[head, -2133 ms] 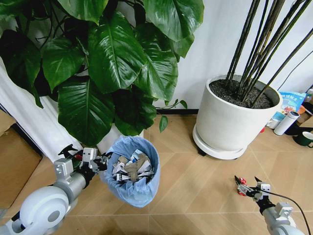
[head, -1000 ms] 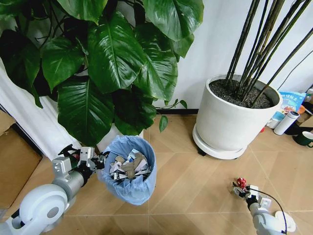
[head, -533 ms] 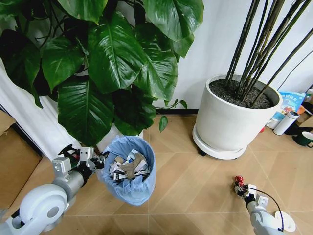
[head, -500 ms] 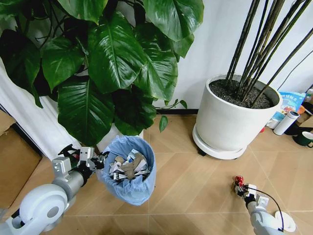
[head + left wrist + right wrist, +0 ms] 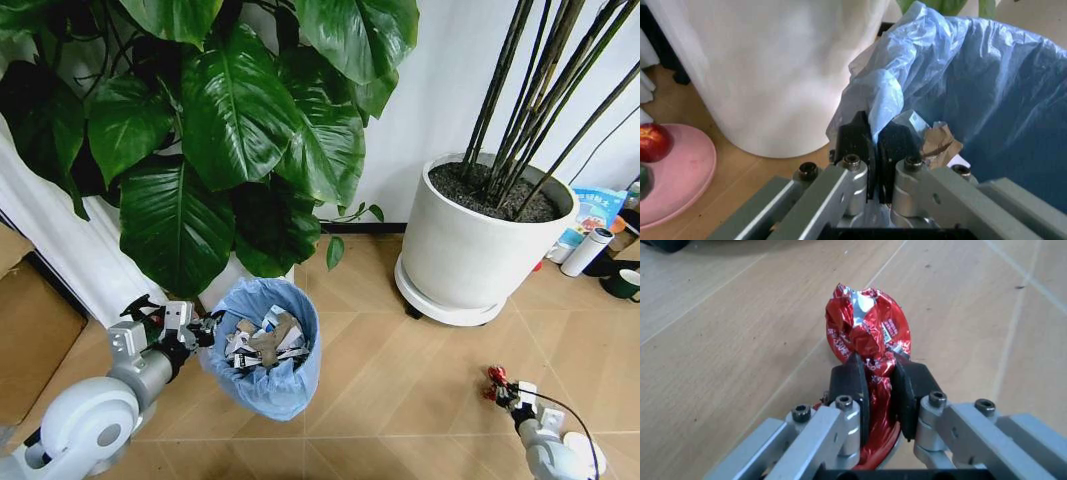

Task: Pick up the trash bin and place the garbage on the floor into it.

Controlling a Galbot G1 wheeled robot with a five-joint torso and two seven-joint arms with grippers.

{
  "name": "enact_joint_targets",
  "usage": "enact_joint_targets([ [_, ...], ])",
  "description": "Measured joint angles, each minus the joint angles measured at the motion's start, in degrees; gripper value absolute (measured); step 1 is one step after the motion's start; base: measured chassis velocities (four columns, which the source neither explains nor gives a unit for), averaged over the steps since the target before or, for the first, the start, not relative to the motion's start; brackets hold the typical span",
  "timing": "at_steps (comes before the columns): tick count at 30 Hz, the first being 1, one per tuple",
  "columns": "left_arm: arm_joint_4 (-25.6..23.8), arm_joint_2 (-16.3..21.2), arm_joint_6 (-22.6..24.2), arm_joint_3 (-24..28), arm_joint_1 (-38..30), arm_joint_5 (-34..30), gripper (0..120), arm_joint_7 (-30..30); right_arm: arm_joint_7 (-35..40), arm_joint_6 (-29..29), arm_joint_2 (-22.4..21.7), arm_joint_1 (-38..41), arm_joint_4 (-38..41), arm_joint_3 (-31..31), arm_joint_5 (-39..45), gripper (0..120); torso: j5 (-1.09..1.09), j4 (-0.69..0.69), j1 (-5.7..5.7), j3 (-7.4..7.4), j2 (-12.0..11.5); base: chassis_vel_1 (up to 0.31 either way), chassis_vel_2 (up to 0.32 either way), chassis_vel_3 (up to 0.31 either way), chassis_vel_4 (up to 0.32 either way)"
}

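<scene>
The trash bin [image 5: 265, 385], lined with a crinkled light-blue bag and holding several paper scraps, is at the lower left under the big plant. My left gripper [image 5: 203, 331] is shut on its near rim; in the left wrist view the black pads [image 5: 857, 137] pinch the bag's edge [image 5: 883, 97]. At the lower right, low over the tan floor [image 5: 400, 380], my right gripper [image 5: 499, 386] is shut on garbage: a red crushed can [image 5: 495, 376]. The right wrist view shows the can [image 5: 865, 327] sticking out beyond the closed fingers [image 5: 848, 385].
A large white pot [image 5: 470, 250] with dark stalks stands at the right, a white flask [image 5: 585, 250] beyond it. A leafy plant [image 5: 230, 130] overhangs the bin, its white pot [image 5: 773, 65] right behind. A cardboard box [image 5: 30, 335] is at the left, and a pink plate [image 5: 673, 175] lies nearby.
The right gripper stood open above the red can two seconds ago; it has moved well down and sideways and closed on it. The left gripper and bin have hardly moved.
</scene>
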Motion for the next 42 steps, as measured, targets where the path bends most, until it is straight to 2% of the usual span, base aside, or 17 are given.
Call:
enact_joint_targets([
  [7, -0.2, 0.5, 0.0, 0.2, -0.1, 0.0, 0, 0.1, -0.2, -0.1, -1.8, -5.5, 8.0, 2.3, 1.8, 10, -0.01, 0.02, 0.0, 0.0, 0.0, 0.0, 0.0, 0.0, 0.0],
  [10, -0.1, 1.6, 0.0, 0.7, -0.3, -0.3, 0, 0.4, -6.9, 4.3, -3.5, -8.5, 14.6, 3.2, 3.2, 10, -0.05, 0.01, 0.0, -0.01, 0.0, 0.0, 0.0, 0.0, 0.0],
  [11, -0.1, 1.6, 0.0, 0.7, -0.3, -0.3, 0, 0.4, -6.9, 4.3, -3.5, -8.5, 14.6, 3.2, 3.2, 10, -0.05, 0.01, 0.0, -0.01, 0.0, 0.0, 0.0, 0.0, 0.0],
  [14, 1.0, 2.6, -0.1, 2.2, -1.3, -0.9, 0, 0.7, -21.7, 12.4, -4.8, -8.7, 18.2, 2.8, 5.8, 10, -0.03, 0.02, 0.0, -0.01, 0.0, 0.0, 0.0, 0.0, 0.0],
  [15, 1.0, 2.6, -0.1, 2.2, -1.3, -0.9, 0, 0.7, -21.7, 12.4, -4.8, -8.7, 18.2, 2.8, 5.8, 10, -0.03, 0.02, 0.0, -0.01, 0.0, 0.0, 0.0, 0.0, 0.0],
  [16, 1.9, 2.8, -0.1, 3.1, -2.0, -1.0, 0, 0.8, -29.2, 15.3, -5.4, -8.5, 20.2, 2.1, 9.1, 10, 0.0, 0.01, 0.0, 0.0, 0.0, 0.0, 0.0, 0.0, 0.0],
  [19, 3.2, 2.6, -0.1, 4.8, -3.6, -1.3, 0, 1.2, -40.8, 17.7, -6.7, -7.3, 24.9, 0.5, 15.9, 10, -0.06, 0.03, 0.0, 0.0, 0.0, 0.0, 0.0, 0.0, 0.0],
  [20, 3.2, 2.6, -0.1, 4.8, -3.6, -1.3, 0, 1.2, -40.8, 17.7, -6.7, -7.3, 24.9, 0.5, 15.9, 10, -0.06, 0.03, 0.0, 0.0, 0.0, 0.0, 0.0, 0.0, 0.0],
  [22, 3.6, 2.4, -0.2, 6.3, -4.8, -1.6, 0, 1.6, -45.5, 17.0, -7.6, -6.1, 28.9, -1.4, 18.8, 10, -0.02, 0.02, 0.0, 0.0, 0.0, 0.0, 0.0, 0.0, 0.0],
  [24, 3.7, 2.5, -0.5, 7.7, -6.0, -2.0, 0, 2.0, -46.7, 15.4, -8.6, -3.7, 33.7, -4.9, 20.6, 10, -0.04, 0.01, 0.0, 0.0, 0.0, 0.0, 0.0, 0.0, 0.0],
  [25, 3.7, 2.5, -0.5, 7.7, -6.0, -2.0, 0, 2.0, -46.7, 15.4, -8.6, -3.7, 33.7, -4.9, 20.6, 10, -0.04, 0.01, 0.0, 0.0, 0.0, 0.0, 0.0, 0.0, 0.0],
  [29, 3.6, 2.7, -0.8, 9.3, -7.5, -2.5, 0, 2.4, -43.6, 12.9, -9.7, 3.4, 41.0, -14.8, 21.9, 10, -0.03, 0.03, 0.0, 0.0, 0.0, 0.0, 0.0, 0.0, 0.0],
  [30, 3.6, 2.7, -0.8, 9.3, -7.5, -2.5, 0, 2.4, -43.6, 12.9, -9.7, 3.4, 41.0, -14.8, 21.9, 10, -0.03, 0.03, 0.0, 0.0, 0.0, 0.0, 0.0, 0.0, 0.0],
  [33, 2.9, 3.1, -1.1, 9.4, -7.4, -3.0, 0, 2.9, -41.9, 10.9, -10.0, 9.1, 42.6, -21.3, 22.2, 10, -0.04, 0.04, 0.0, 0.0, 0.0, 0.0, 0.0, 0.0, 0.0],
  [35, 2.8, 3.2, -1.2, 9.4, -7.3, -3.0, 0, 2.9, -41.7, 10.7, -10.1, 10.4, 42.6, -23.0, 22.4, 10, -0.03, 0.04, 0.0, 0.0, 0.0, 0.0, 0.0, 0.0, 0.0],
  [42, 2.0, 3.3, -1.5, 9.3, -7.4, -3.8, 0, 3.1, -42.1, 10.3, -10.1, 17.0, 39.2, -33.2, 22.7, 10, -0.03, 0.01, 0.0, 0.0, 0.0, 0.0, 0.0, 0.0, 0.0],
])
